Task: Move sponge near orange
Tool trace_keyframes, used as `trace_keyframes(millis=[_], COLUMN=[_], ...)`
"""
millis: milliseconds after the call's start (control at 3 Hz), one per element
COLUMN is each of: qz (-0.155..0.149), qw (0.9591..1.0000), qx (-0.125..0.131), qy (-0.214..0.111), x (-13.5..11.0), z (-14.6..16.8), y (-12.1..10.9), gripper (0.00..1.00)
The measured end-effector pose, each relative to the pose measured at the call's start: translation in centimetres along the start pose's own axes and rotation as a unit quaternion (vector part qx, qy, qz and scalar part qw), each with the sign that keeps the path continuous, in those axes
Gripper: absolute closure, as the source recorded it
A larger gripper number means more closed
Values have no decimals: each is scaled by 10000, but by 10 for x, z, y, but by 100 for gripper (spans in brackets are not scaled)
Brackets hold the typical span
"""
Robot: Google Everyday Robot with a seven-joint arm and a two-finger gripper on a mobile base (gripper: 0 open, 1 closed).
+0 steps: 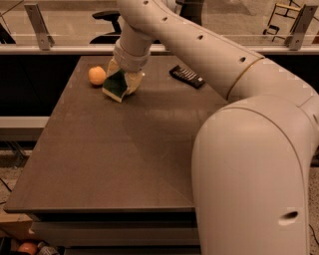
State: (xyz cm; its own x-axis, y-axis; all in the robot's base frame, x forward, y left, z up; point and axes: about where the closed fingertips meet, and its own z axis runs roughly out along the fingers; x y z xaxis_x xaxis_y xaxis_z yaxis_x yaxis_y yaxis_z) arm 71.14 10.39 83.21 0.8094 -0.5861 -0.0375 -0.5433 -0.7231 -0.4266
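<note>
Toward the far left corner of the worktop [124, 159] we see the claw [122, 82] reaching down from the big white arm [199, 45], which sweeps in from the lower right and crosses over the far edge. We find the claw opening to release the sponge [114, 86] from between its pale fingers [134, 81]: one sits on the left above the sponge, the other against its right side. The sponge is tilted, its dark green face turned toward us and a thin pale layer showing along its lower edge; its lowest corner is at or just above the surface, and we cannot tell whether it touches. Just beside it on the left lies the orange [97, 75], resting on the worktop, with a narrow gap between the two. Well apart to the right, a black remote [187, 76] lies flat on the worktop. Beyond the far edge we make out a dark chair [106, 15] behind a rail
</note>
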Motion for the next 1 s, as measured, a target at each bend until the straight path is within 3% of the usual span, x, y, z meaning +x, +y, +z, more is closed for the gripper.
trace_keyframes(millis=[333, 667, 1000], qz=[-3, -7, -7], qw=[10000, 10000, 10000], qx=[-18, -34, -34], qy=[-15, -28, -28], x=[-1, -2, -2], z=[3, 0, -1], y=[0, -2, -2], gripper=[12, 0, 0])
